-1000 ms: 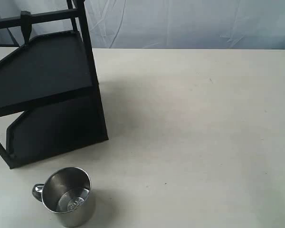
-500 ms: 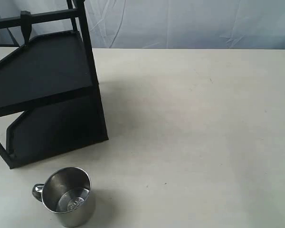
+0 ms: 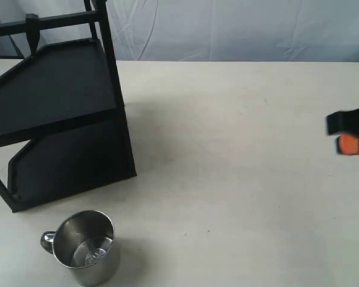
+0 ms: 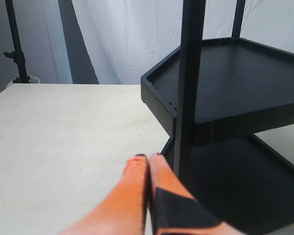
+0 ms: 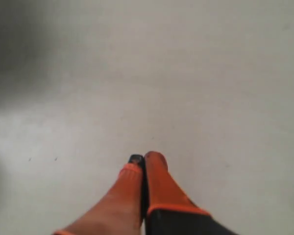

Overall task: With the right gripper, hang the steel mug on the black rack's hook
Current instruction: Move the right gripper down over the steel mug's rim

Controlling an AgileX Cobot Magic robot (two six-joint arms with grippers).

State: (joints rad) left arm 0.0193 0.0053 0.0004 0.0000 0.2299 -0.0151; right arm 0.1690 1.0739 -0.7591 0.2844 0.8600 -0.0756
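Note:
The steel mug (image 3: 85,247) stands upright near the table's front left, its looped handle pointing left and a stamped mark in its base. Behind it stands the black rack (image 3: 54,113), also in the left wrist view as the black rack (image 4: 235,93). The hook (image 3: 32,33) points down from the top crossbar at the far left. My right gripper (image 3: 346,134) just shows at the right edge, far from the mug; in its wrist view the right gripper (image 5: 144,159) is shut and empty over bare table. My left gripper (image 4: 148,157) is shut, empty, beside a rack post.
The cream table (image 3: 239,179) spreads between the mug and the right edge. A white cloth backdrop (image 3: 239,27) hangs behind the table. A thin black stand (image 4: 15,44) rises at the table's far side in the left wrist view.
My right gripper has come into the exterior view at the right edge; it was out of sight before. The mug and rack have not moved.

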